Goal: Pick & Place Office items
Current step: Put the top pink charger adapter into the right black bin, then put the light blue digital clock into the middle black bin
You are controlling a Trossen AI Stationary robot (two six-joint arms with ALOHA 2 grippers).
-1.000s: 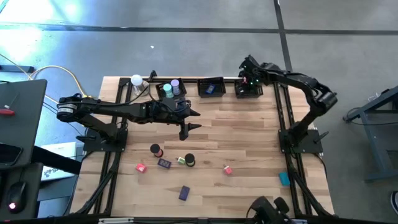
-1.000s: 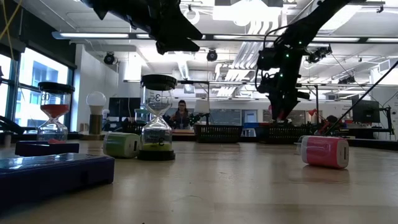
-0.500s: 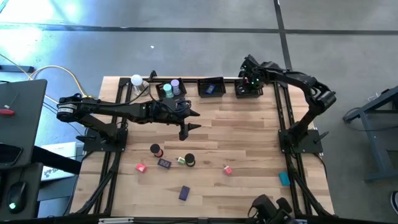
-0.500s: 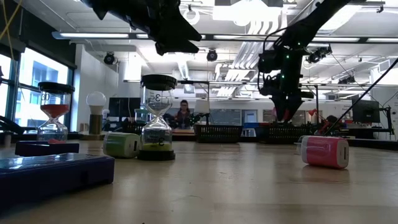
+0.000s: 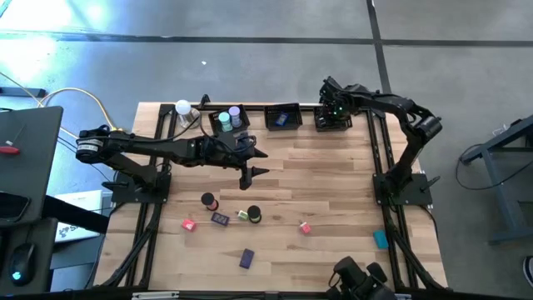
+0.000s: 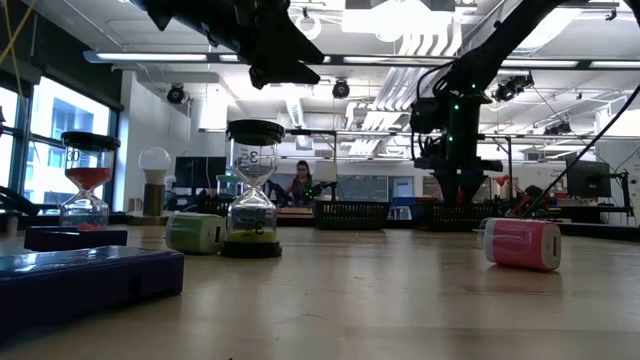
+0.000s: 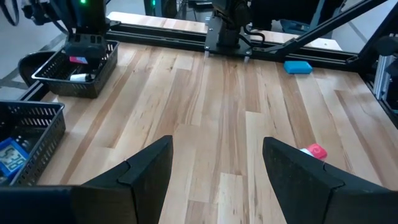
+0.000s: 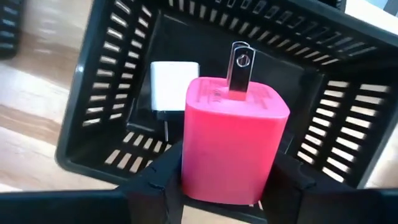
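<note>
robotics lab: exposed ceiling ducts (image 6: 400, 75), strip lights, equipment benches, concrete floor (image 5: 250, 58).

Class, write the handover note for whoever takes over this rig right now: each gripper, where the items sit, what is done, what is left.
Right gripper: holds a pink charger over the far-right basket, which holds a white charger.
Left gripper: open, empty, above mid-table.
Done: items sit in all three baskets.
Left: drop the charger; several small items remain loose on the near table, such as the pink block and teal block.
</note>
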